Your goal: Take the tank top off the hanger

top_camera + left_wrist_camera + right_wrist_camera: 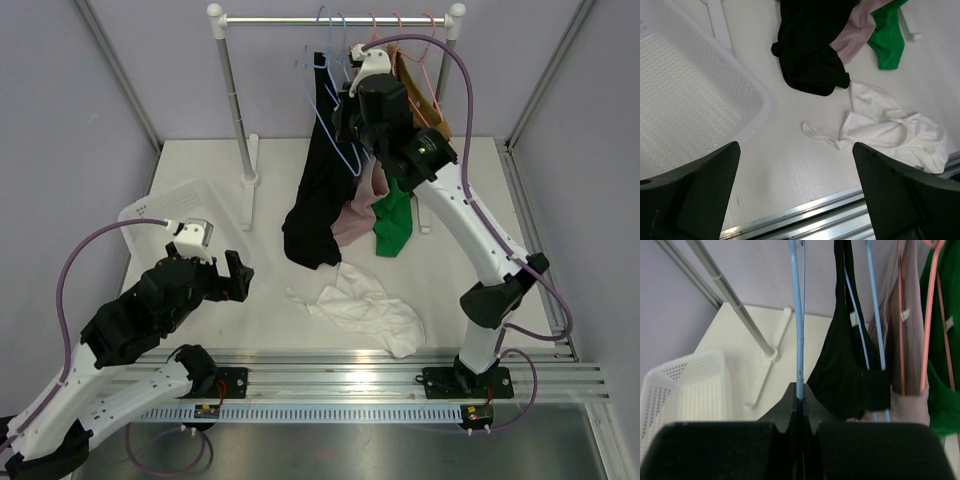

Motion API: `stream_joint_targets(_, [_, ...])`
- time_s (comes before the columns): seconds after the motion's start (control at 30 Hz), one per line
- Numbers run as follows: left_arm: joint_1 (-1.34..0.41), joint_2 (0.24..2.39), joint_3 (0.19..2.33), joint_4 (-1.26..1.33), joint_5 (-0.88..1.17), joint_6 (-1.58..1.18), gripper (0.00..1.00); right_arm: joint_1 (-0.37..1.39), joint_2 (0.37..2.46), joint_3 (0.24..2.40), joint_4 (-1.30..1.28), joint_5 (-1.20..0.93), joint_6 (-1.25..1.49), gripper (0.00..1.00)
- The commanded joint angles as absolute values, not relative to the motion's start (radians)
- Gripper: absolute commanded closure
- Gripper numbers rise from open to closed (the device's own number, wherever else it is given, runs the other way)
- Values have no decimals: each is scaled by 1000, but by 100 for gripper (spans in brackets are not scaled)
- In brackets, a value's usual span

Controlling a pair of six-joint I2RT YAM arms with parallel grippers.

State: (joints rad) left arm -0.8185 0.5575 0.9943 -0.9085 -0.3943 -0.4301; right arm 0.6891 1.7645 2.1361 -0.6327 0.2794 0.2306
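So the white tank top [365,308] is lying crumpled on the tabletop [200,170] by its near edge, the right pincer [800,405] is clamped on a blue hanger [797,330] under the far-edge rail [300,20], and the left pincer [237,275] hangs wide open toward the near-left corner.

The top camera sits above and behind my bases, looking down and forward over the whole table [200,165] to the rail [340,20] at the far end. My left wrist camera hangs over the near left, facing down at the basket [690,100] and white top [890,135]. My right wrist camera is high by the rail, tight against a hanger [799,330], looking down leftward. Both wrist views share the basket and black top [807,55]; the top view takes in both.
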Motion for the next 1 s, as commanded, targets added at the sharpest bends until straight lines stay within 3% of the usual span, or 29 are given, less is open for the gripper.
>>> stream_joint_targets(0.0, [-818,549,950,-890,-451,-396,1,698,1886,2327,-679,336,163,100])
stream_joint_targets(0.23, [-818,528,930,-867,-472,-393,1,693,2159,2715,-707,368,97,100])
stream_joint_targets(0.63, [-815,522,920,-851,-442,-382,1,667,2230,2703,-592,318,87,100])
stream_joint_targets(0.67, [-815,525,922,-851,-445,-382,1,667,2224,2692,-594,304,92,91])
stream_joint_targets(0.73, [-813,528,928,-857,-454,-393,1,666,2201,2675,-603,288,112,63])
stream_joint_targets(0.83, [-813,564,946,-870,-480,-422,1,679,2140,2677,-624,264,112,47])
stream_joint_targets(0.97, [-816,664,985,-818,-396,-480,1,687,2001,2617,-653,242,101,1])
